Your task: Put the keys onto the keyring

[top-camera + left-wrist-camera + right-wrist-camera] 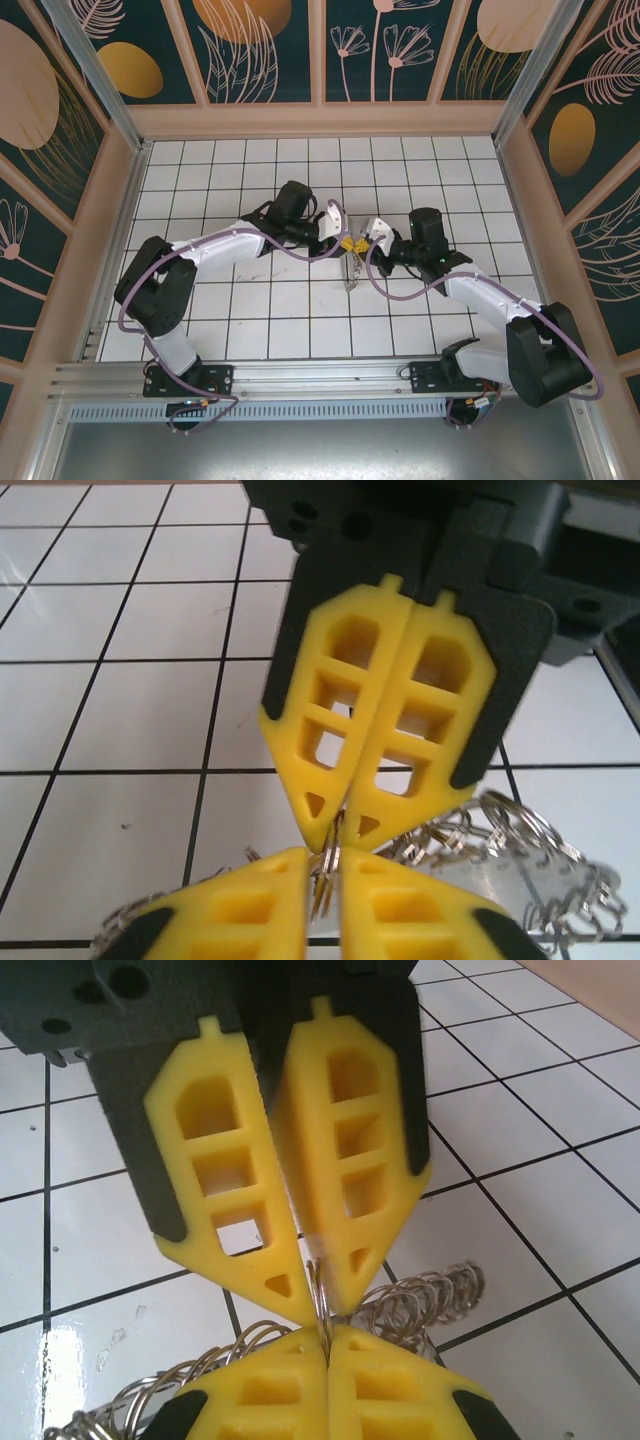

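Threading step judged in hand. Left jaws and right jaws meet tip to tip, right pinching keyring wire, left still closing on it. Next needs: coil parted, keys fed on.

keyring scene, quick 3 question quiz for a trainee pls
1. True or false: the left jaws and the right jaws are far apart.
2. Both pairs of jaws are: A open, B shut, C one shut, one still closing.
3. What is pinched between the tips?
Key: 1 false, they meet tip to tip. 2 C. 3 a thin silver ring, part of the keyring.
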Motion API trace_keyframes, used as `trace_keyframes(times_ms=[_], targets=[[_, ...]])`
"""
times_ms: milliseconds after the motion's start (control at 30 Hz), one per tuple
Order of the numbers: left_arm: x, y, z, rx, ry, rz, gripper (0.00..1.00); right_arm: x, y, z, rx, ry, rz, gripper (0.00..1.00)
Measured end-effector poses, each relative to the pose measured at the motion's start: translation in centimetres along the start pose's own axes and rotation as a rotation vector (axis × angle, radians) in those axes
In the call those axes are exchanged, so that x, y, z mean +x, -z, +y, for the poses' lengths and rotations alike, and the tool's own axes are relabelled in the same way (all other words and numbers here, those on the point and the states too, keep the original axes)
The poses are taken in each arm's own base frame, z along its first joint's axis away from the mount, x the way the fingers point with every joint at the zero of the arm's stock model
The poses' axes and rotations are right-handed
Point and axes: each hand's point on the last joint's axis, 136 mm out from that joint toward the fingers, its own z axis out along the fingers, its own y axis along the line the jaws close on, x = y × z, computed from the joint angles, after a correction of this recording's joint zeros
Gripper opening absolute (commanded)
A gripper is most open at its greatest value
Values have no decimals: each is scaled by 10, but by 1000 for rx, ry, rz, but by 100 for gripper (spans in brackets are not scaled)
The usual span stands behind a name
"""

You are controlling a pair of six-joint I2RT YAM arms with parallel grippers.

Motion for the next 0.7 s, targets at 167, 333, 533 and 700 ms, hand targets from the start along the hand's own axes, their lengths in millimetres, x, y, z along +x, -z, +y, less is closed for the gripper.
trace_keyframes(times_ms=[167,333,533,700], targets=[[0,0,0,-1,-10,0,0,1,0,-1,7,-1,4,8],[0,3,-3,-23,-20,-42,0,0,1,-1,22,14,-9,13],[-6,8,-8,-38,9,-130,0,-7,2,1,13,18,-50,13],[-11,10,-10,-21,30,-169,0,-12,3,2,-2,5,-84,12]])
